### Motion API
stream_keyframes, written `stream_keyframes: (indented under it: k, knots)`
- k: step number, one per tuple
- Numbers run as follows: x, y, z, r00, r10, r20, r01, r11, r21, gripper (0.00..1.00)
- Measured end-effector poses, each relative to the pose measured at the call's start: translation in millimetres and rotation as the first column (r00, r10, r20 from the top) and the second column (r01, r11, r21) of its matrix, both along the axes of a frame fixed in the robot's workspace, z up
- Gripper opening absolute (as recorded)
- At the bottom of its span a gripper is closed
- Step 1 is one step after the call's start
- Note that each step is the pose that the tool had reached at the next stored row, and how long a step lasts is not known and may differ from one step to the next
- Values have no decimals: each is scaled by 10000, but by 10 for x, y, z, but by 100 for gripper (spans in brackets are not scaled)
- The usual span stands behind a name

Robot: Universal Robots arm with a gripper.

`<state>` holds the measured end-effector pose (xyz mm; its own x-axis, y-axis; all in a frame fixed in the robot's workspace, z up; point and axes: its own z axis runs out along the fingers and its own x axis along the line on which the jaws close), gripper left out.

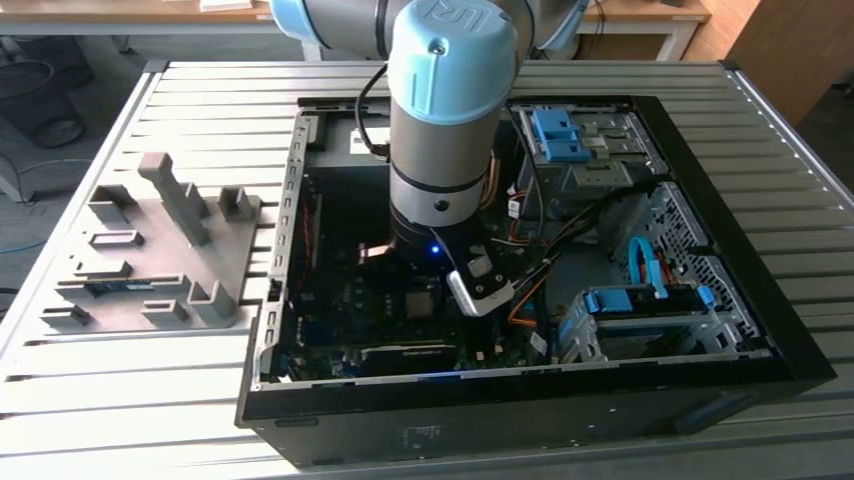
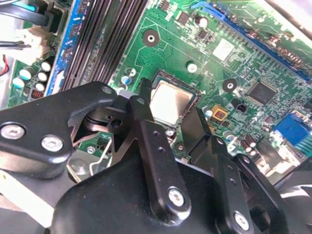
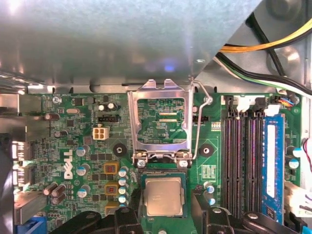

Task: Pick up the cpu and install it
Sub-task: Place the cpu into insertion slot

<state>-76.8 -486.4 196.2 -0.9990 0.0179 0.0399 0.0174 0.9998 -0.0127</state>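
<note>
The cpu, a square chip with a grey metal lid, lies flat in its socket on the green motherboard; it also shows in the second wrist view. My gripper is open and low over the board. Its black fingers stand on either side of the chip, with narrow gaps to its edges. The socket's metal load plate is swung up and open, its wire lever raised beside it. In the exterior view my arm reaches down into the open computer case.
Black memory slots and a blue memory stick run beside the socket. Yellow and black cables hang near the case wall. Drive cages with blue clips sit at the exterior view's right, and a grey fixture rack at its left.
</note>
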Motion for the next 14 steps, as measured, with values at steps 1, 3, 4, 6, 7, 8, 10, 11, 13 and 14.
stream_keyframes:
  k: [1,3,4,6,7,8,10,11,13,14]
  knots:
    - [1,0,-2,10000,0,-4,0,10000,-1,52]
    - [1,1,-13,10000,-1,-12,1,10000,2,52]
    - [1,1,-21,10000,0,-20,0,10000,3,52]
    - [1,1,-37,10000,0,-38,0,10000,2,52]
    - [2,1,-44,10000,0,-48,0,10000,2,52]
    - [1,1,-51,10000,0,-54,0,10000,2,52]
    - [1,0,-56,10000,0,-58,0,10000,0,52]
    - [1,0,-57,10000,0,-59,0,10000,-1,52]
    - [-4,1,-61,10000,0,-58,0,10000,2,52]
    - [-8,1,-62,10000,0,-58,0,10000,2,52]
